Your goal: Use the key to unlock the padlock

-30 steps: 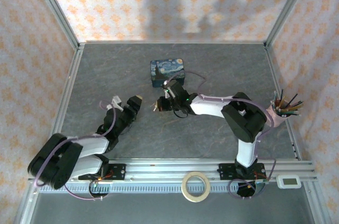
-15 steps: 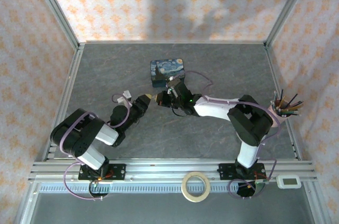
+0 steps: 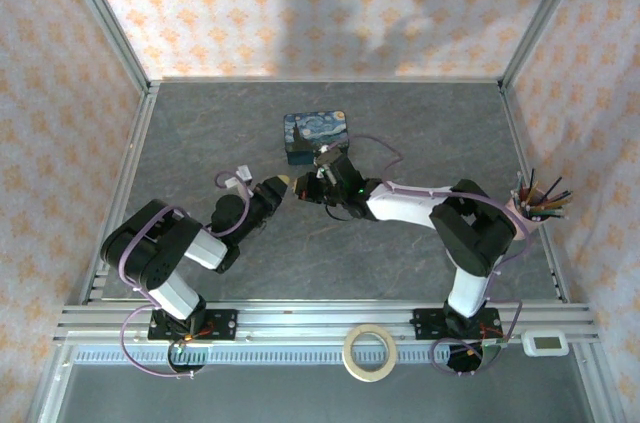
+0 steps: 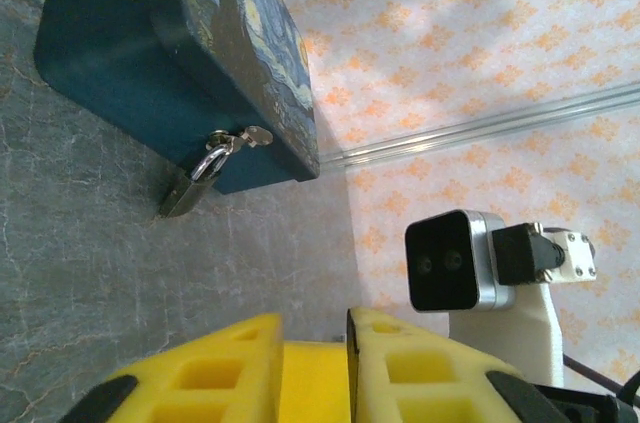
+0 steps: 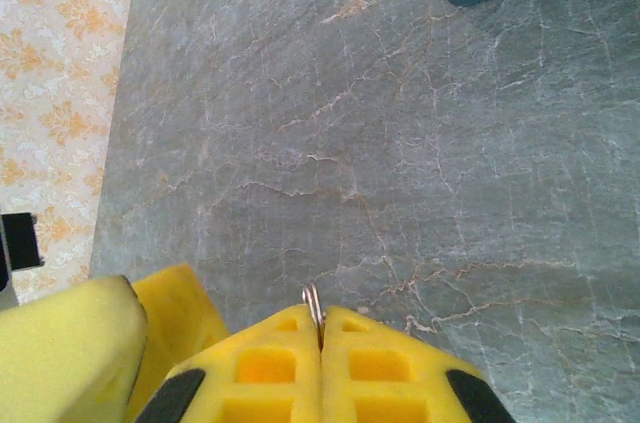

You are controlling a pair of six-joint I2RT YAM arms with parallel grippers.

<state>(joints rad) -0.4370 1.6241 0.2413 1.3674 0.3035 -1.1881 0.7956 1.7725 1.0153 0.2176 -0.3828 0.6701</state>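
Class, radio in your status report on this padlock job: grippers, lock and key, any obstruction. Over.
Right gripper, jaws shut on key. Left gripper, jaws narrowly apart, nothing between. Padlock hanging on blue tin, nothing blocking it.

From above, we see soft, even light: the table [image 3: 430, 133] shows no glare, and broad faint shadows lie on the back wall [image 3: 330, 3] at upper centre. In the left wrist view the blue tin [image 4: 120, 63] and the padlock [image 4: 190, 188] are sharp, with a glint on the shackle. The yellow fingers [image 4: 220, 373] of the left gripper [image 4: 314, 333] blur at the bottom edge. In the right wrist view the marbled surface is crisp. The fingers [image 5: 380, 368] of the right gripper [image 5: 320, 328] look soft at the bottom, and the key [image 5: 313, 301] between them catches a thin bright line.
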